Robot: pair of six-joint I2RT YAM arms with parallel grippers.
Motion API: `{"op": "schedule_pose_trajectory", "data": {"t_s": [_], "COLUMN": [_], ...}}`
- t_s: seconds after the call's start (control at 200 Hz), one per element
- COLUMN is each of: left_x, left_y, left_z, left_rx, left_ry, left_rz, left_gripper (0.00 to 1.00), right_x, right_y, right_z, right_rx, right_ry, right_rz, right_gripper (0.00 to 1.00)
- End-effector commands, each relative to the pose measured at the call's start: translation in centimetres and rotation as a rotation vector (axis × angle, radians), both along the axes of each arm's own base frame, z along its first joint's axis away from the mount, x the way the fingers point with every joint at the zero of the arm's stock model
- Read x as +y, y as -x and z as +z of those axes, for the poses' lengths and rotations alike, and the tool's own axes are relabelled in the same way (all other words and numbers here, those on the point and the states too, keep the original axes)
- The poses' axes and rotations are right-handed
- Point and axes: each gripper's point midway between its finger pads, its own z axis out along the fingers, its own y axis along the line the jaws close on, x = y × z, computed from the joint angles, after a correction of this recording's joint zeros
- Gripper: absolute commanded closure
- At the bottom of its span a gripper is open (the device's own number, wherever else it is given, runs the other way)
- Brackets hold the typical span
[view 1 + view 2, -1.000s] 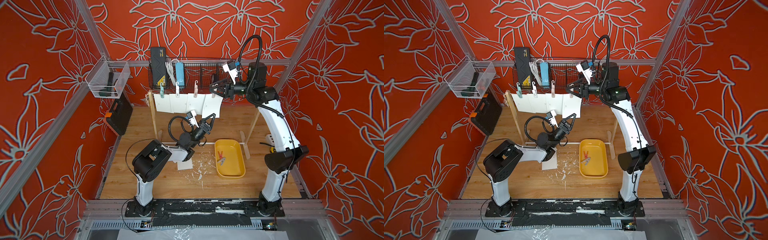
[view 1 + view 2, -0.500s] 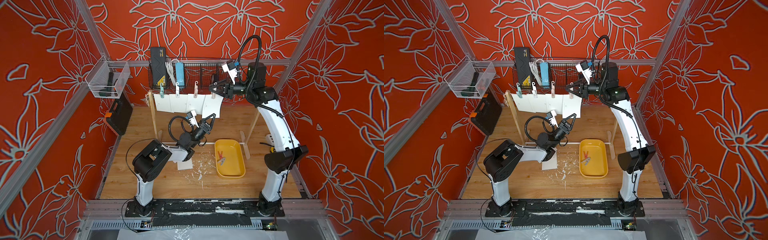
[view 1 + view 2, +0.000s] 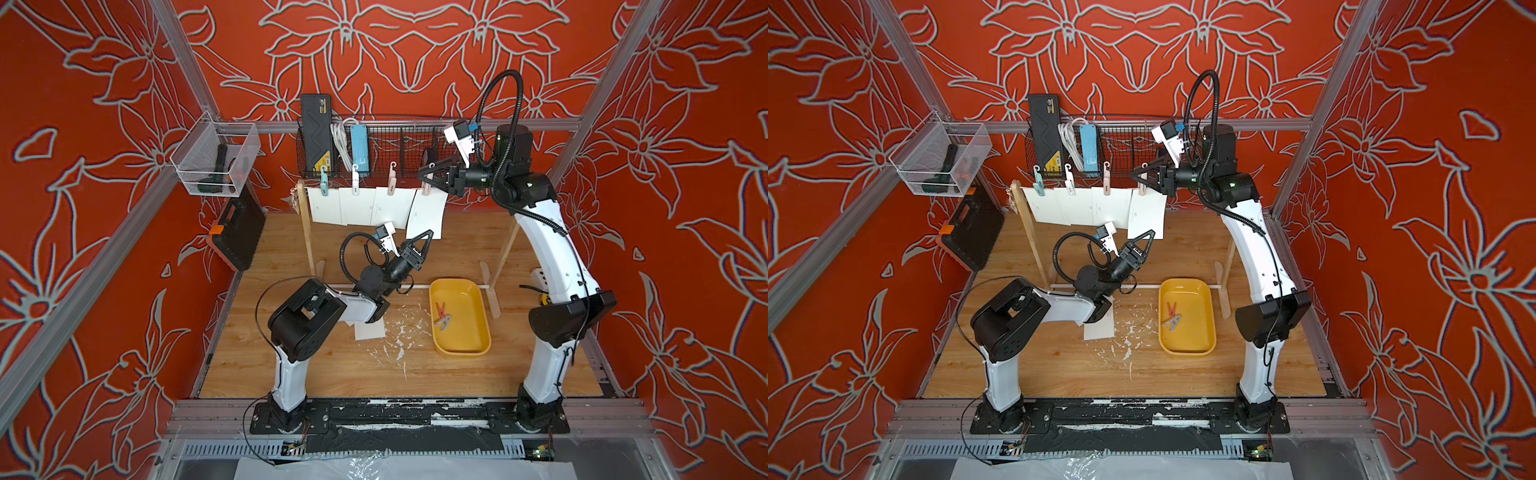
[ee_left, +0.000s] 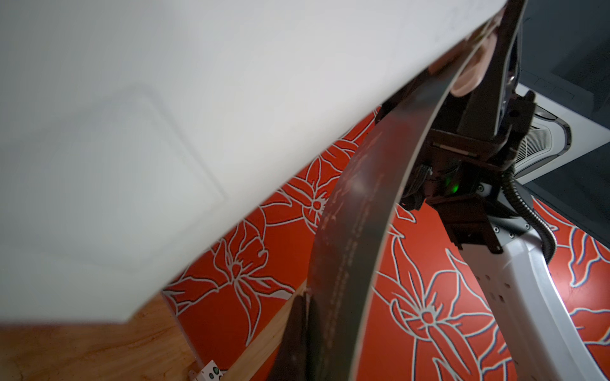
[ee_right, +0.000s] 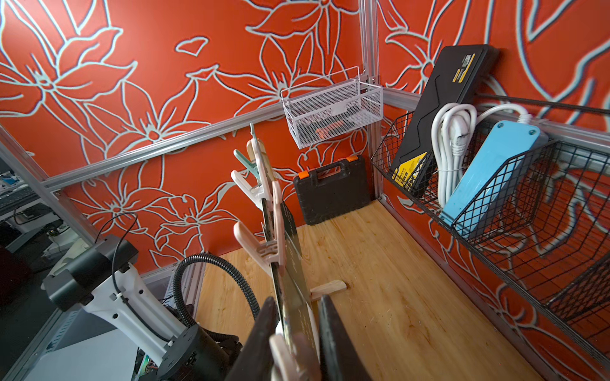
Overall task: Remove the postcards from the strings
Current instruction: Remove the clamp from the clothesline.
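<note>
top views: four postcards (image 3: 357, 205) hang, long axis vertical, from the strings (image 3: 370, 188); left end effector (image 3: 429, 232) pinches the rightmost postcard (image 3: 426, 212) at its lower edge. left wrist: that card bows, seen edge-on. right wrist: right end effector (image 5: 297, 301) clamped on its pink peg (image 5: 290, 359).

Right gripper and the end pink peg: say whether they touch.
Touching. Right wrist view shows the right gripper closed on the pink peg, squeezing both sides.

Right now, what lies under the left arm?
One white postcard lies flat on the wooden table; the left arm covers its far part, so any further cards there stay hidden.
</note>
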Motion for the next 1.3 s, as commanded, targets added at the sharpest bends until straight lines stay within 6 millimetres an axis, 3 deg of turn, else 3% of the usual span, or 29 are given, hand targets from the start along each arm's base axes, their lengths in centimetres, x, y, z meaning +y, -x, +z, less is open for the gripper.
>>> {"op": "schedule_pose_trajectory", "data": {"t_s": [0.0, 0.831, 1.091, 1.296], "left_x": [1.7, -0.4, -0.4, 0.5], "left_y": [3.0, 5.0, 5.5, 6.3], "left_z": [4.1, 1.7, 0.8, -0.3], "left_rx": [-0.172, -0.127, -0.102, -0.063], "left_ry": [0.137, 0.088, 0.074, 0.054], "left_rz": [-0.029, -0.110, -0.120, -0.118], "left_gripper": [1.00, 1.00, 1.00, 1.00], "right_x": [-0.2, -1.6, -2.1, -3.0], "right_y": [0.6, 2.2, 2.2, 4.1], "right_z": [2.4, 6.3, 6.0, 6.3], "right_rx": [-0.076, -0.186, -0.189, -0.213], "right_ry": [-0.027, -0.054, -0.029, -0.024], "right_rz": [-0.026, -0.107, -0.145, -0.173], "right_gripper": [0.82, 0.82, 0.81, 0.81]}}
